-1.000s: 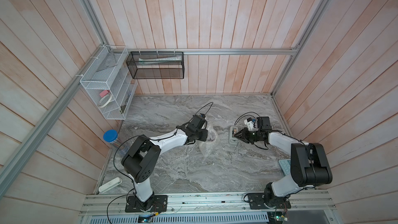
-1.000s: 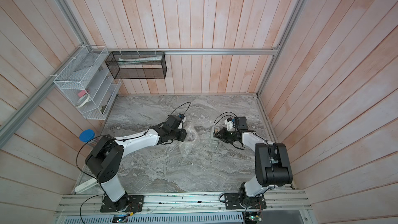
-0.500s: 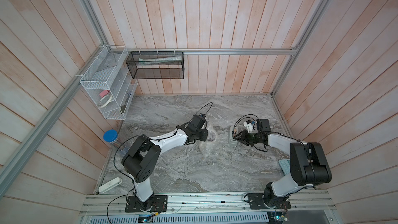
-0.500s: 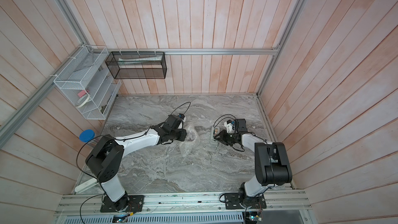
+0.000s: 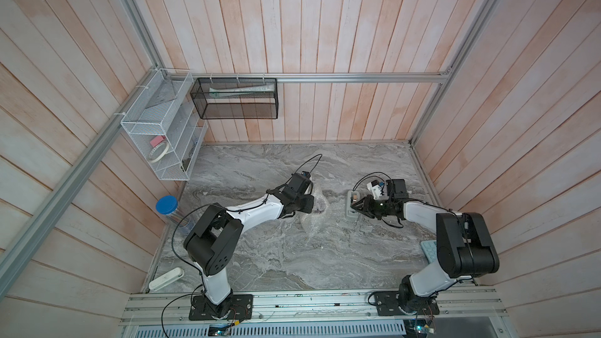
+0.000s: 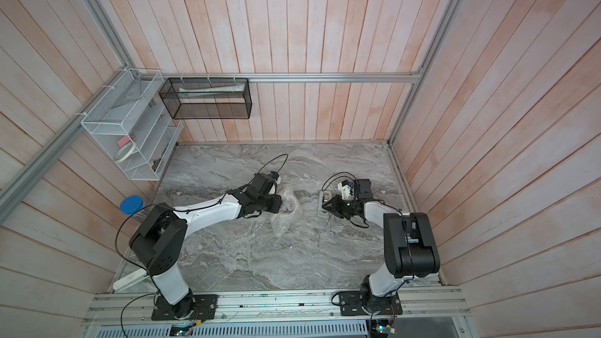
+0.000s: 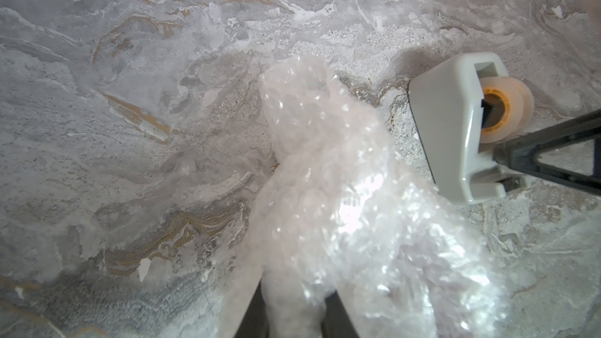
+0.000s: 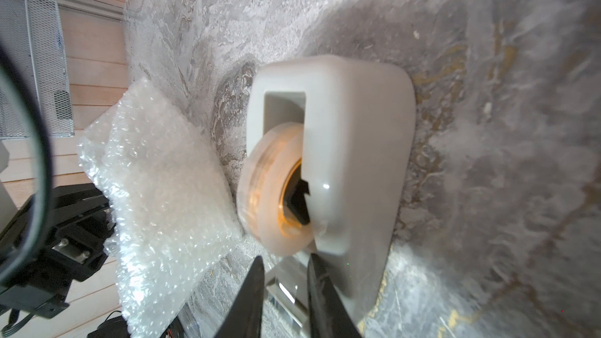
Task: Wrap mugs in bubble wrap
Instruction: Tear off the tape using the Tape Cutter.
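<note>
We judge wrapping done, taping left (contents hidden) | left gripper (image 7: 292, 317) pinches bubble wrap (image 7: 341, 190) | right gripper (image 8: 286, 297) at tape dispenser (image 8: 357, 157), grip unclear

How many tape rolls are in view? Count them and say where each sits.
2 tape rolls. One sits in the dispenser on the table. The other, seemingly masking tape, lies in the white wire rack on the left wall. The rack may hide more.
</note>
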Motion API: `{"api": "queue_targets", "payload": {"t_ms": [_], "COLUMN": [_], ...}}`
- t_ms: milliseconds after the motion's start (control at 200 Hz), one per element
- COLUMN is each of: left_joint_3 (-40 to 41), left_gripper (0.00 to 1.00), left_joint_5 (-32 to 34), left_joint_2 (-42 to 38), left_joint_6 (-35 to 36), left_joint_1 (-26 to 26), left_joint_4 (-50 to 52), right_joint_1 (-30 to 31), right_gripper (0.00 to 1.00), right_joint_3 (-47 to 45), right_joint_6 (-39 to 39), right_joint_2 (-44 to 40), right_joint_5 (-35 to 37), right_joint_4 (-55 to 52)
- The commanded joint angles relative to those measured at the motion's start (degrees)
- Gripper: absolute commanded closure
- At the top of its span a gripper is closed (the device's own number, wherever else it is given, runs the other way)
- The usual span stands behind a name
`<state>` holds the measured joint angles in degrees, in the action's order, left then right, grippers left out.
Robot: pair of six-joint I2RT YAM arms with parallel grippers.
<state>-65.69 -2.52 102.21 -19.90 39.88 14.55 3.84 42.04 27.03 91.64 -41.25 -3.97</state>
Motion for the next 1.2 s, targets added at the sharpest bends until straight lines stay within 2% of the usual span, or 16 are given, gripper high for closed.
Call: {"api": "queue_targets", "payload": {"t_ms": [0,600,810,990,1195], "left_joint_3": [0.3,0.5,0.5,0.5,0.5], "left_gripper": [0.79,0.79,0.79,0.79,0.79], "left_joint_5": [-1.1,-1.1,-1.1,-1.0,-1.0], "left_joint_2": [2.4,2.4,2.4,2.3,2.3], "left_joint_6": [0.6,0.4,0.4,0.6,0.4], "left_joint_1": [0.9,0.9,0.9,0.9,0.9], "left_joint_4": [4.0,3.8,3.8,3.9,3.9], "right_joint_1": [0.2,0.2,0.2,0.3,0.0], "right_gripper": [0.75,0.82,0.9,1.0,1.0], "right_joint_3": [-0.6,-1.0,-1.2,-1.3,-1.4], "right_joint_6": [0.6,0.7,1.0,1.4,2.8], "right_joint_2": [1.4,2.7,2.5,1.9,0.2], "right_joint_5": [-0.2,-0.9,-2.1,-3.2,-4.6], "right_joint_4": [1.5,2.0,2.8,3.3,4.2]}}
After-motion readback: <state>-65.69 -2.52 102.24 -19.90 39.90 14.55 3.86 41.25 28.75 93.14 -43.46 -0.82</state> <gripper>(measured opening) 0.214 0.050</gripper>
